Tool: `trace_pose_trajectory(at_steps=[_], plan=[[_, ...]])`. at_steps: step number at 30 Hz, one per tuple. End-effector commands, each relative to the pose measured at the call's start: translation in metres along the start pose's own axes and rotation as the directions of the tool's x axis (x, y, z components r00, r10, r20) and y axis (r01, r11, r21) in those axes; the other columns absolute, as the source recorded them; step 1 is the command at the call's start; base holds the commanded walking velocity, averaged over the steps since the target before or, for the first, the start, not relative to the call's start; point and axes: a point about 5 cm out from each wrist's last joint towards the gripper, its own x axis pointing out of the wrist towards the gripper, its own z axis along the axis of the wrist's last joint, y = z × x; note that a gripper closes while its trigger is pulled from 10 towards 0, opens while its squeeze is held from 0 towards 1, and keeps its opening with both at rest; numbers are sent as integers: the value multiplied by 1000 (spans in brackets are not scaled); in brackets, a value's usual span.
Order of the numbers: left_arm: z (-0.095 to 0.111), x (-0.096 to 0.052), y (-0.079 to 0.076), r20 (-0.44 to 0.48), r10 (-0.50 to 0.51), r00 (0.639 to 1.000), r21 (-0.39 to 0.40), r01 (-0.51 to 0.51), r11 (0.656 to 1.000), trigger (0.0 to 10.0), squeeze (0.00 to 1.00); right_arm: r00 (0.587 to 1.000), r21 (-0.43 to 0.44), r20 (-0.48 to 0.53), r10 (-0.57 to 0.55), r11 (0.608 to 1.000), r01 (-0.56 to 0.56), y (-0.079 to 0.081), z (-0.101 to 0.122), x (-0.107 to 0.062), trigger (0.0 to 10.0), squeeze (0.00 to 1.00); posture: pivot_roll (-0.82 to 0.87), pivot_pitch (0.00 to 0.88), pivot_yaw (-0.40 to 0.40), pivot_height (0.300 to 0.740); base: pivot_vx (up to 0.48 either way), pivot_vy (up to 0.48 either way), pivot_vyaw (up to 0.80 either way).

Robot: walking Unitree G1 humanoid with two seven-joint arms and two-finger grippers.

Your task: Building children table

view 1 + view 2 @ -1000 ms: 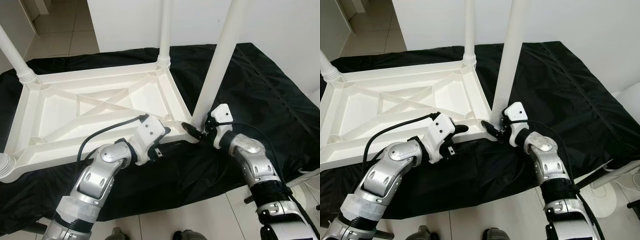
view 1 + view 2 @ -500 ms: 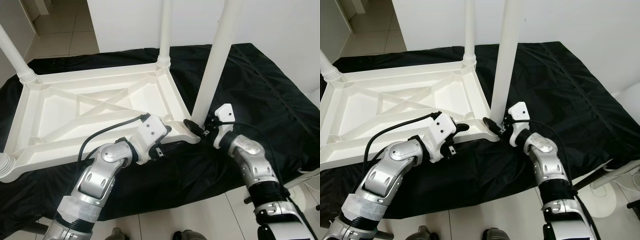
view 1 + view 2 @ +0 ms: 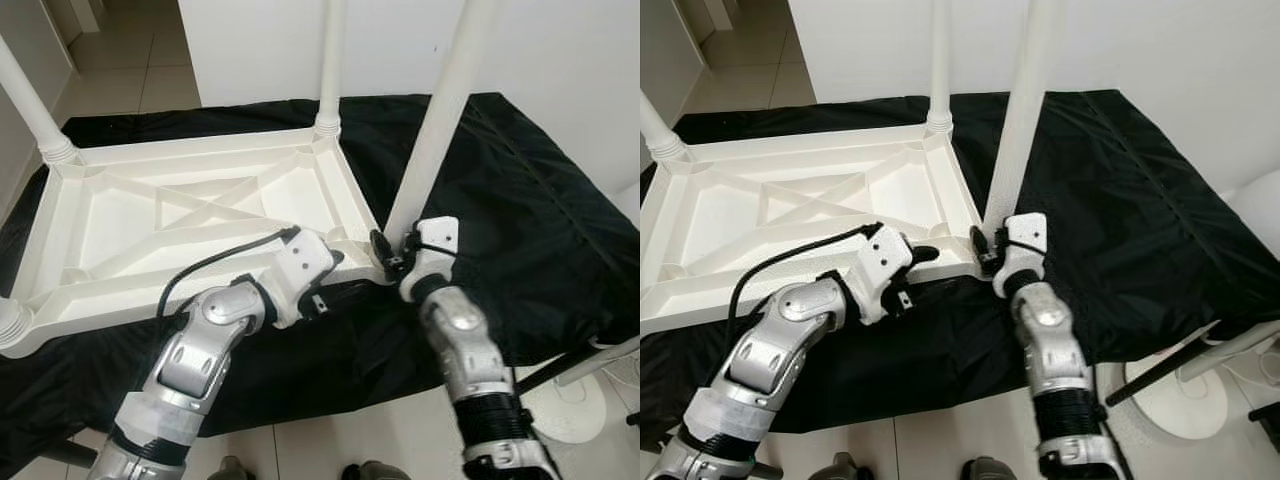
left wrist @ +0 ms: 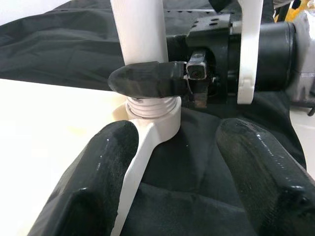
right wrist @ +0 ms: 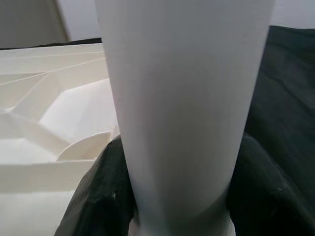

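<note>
Left eye view: white kids' table (image 3: 190,215) lies upside down on a black cloth (image 3: 520,200), three legs already standing up from its corners; at far left, one corner leg (image 3: 30,105), w/ another at the back. Left gripper (image 3: 335,262) rests at the near edge of the frame, next to the near-right corner. In the left wrist view its fingers (image 4: 103,162) are spread wide w/ nothing between them but the frame's thin edge, prob. there to steady the top while the leg goes in. Just right of it, the right gripper (image 3: 392,256) is clamped round the base of the fourth leg (image 3: 440,115), both fingers (image 5: 106,196) hugging the tube right above the socket (image 4: 152,110). Leg leans a bit off vertical. Thread rings show at the collar, so it looks not fully seated; low grip likely chosen for turning it home.
</note>
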Motion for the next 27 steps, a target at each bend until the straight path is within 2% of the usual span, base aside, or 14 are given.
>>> trace_pose_trajectory(at_steps=[1,4,6,12,13,14,15,16,22,23,24,26,27], plan=[[-2,0,4,-4,72,997,1,-72,997,10000,0,994,52,-59,-97,994,100,-7,-12,-5,10000,0,-67,38,-8,740,0,0,0],[-2,0,4,-3,73,997,2,-73,997,10000,0,985,67,-66,-158,985,162,1,-14,-8,10000,0,-68,40,-8,740,0,0,0],[-2,0,4,-3,71,997,1,-71,997,10000,0,991,74,-46,-124,989,127,15,-10,-9,10000,0,-71,42,-6,740,0,0,0],[-2,0,4,-2,68,998,3,-68,998,10000,0,992,70,-29,-119,990,121,16,-4,-10,10000,0,-75,45,-3,740,0,0,0],[-2,0,5,-7,65,998,0,-65,998,10000,0,993,85,-32,-116,989,118,15,-4,-11,10000,129,-77,45,-2,740,0,0,0],[-3,0,5,-10,62,998,-4,-62,998,10000,0,994,100,-30,-108,989,110,14,-4,-12,10000,800,-77,41,-2,740,0,0,0],[-3,0,5,-10,62,998,-4,-62,998,10000,0,994,100,-30,-108,989,110,14,-4,-12,10000,800,-77,41,-2,740,0,0,0],[-3,1,5,-13,59,998,-7,-59,998,10000,0,994,109,-30,-102,988,105,14,-4,-12,10000,1000,-76,41,-3,740,0,0,0],[-1,0,10,-5,65,998,-9,-65,998,10000,0,999,96,33,23,995,-26,8,6,-13,10000,1000,-79,43,1,740,0,0,0],[0,1,10,-1,64,998,-14,-64,998,10000,0,993,76,45,106,991,-110,7,6,-14,10000,1000,-85,40,9,740,0,0,0],[1,2,10,1,65,998,-14,-65,998,10000,0,990,66,41,138,988,-140,6,5,-15,10000,596,-83,37,11,740,0,0,0],[1,3,10,2,67,998,-14,-67,998,10000,0,986,59,34,163,985,-165,4,4,-15,10000,596,-83,37,11,740,0,0,0],[2,3,11,6,70,998,-15,-70,997,10000,0,981,39,26,193,980,-194,0,3,-15,10000,0,-85,24,15,740,0,0,0]])
